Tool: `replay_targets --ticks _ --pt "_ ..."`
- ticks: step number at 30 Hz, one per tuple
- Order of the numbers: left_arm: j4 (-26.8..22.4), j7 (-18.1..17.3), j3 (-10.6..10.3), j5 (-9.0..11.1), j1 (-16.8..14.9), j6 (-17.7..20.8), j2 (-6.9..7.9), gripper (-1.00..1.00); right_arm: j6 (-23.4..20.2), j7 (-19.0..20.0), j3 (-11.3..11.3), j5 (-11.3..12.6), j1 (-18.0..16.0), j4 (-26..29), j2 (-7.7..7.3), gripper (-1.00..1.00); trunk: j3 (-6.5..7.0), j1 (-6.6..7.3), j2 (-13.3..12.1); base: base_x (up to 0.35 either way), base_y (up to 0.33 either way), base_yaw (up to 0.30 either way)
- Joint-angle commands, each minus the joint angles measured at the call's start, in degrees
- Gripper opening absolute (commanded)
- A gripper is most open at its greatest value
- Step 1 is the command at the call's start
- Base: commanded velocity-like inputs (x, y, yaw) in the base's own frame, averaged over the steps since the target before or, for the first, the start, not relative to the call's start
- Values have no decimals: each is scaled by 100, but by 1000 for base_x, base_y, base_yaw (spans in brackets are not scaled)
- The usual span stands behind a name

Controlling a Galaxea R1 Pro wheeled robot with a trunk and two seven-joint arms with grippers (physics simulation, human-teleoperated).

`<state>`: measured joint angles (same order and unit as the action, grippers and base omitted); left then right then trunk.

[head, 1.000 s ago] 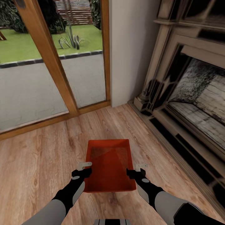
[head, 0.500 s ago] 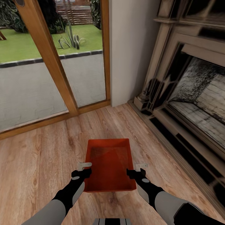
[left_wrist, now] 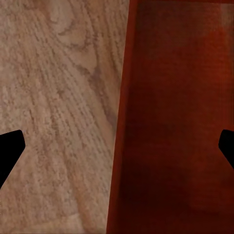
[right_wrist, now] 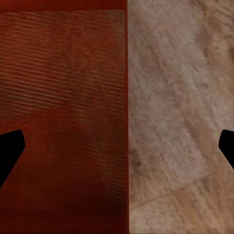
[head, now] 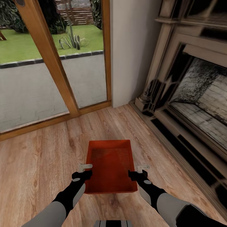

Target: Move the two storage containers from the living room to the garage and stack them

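Observation:
One orange-red storage container [head: 110, 165] lies on the living room's wood-plank floor [head: 37, 157] straight ahead of me, its open top facing up and nothing inside. My left gripper [head: 84, 170] is at its left long wall and my right gripper [head: 141, 170] at its right long wall. In the left wrist view the left gripper [left_wrist: 117, 151] is open, its dark fingertips [left_wrist: 9, 151] spread wide to either side of the container [left_wrist: 175, 122] wall. The right gripper [right_wrist: 117, 151] is open in the same way over the other wall of the container [right_wrist: 63, 97].
A wood-framed glass door [head: 56, 63] stands ahead on the left, with a pale wall section [head: 132, 47] beside it. The fireplace [head: 195, 94] and its raised hearth run along the right side. Open wood floor lies to the left of the container.

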<state>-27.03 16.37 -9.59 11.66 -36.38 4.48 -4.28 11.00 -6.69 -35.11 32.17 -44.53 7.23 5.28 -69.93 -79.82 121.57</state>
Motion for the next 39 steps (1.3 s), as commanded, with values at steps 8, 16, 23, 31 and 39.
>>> replay_targets --ticks 8,16,23,31,39 --pt "-1 50 -52 56 -1 27 6 100 16 -25 -56 40 -3 -2 6 100 -111 -131 242 0 0 0" --pt "-11 50 -52 56 -1 30 6 100 16 -25 -58 36 -3 -2 8 100 -255 -307 563 0 0 0" --pt "-13 50 -49 56 -1 35 14 100 16 -25 -58 36 -3 -2 16 100 -381 -460 844 0 0 0" --pt "-21 50 -44 56 -1 29 15 100 16 -25 -58 35 -3 -3 17 100 -416 -504 924 0 0 0" --pt "-16 50 -43 56 -1 29 14 100 16 -25 -58 35 -3 -2 17 100 -524 -636 1165 0 0 0"
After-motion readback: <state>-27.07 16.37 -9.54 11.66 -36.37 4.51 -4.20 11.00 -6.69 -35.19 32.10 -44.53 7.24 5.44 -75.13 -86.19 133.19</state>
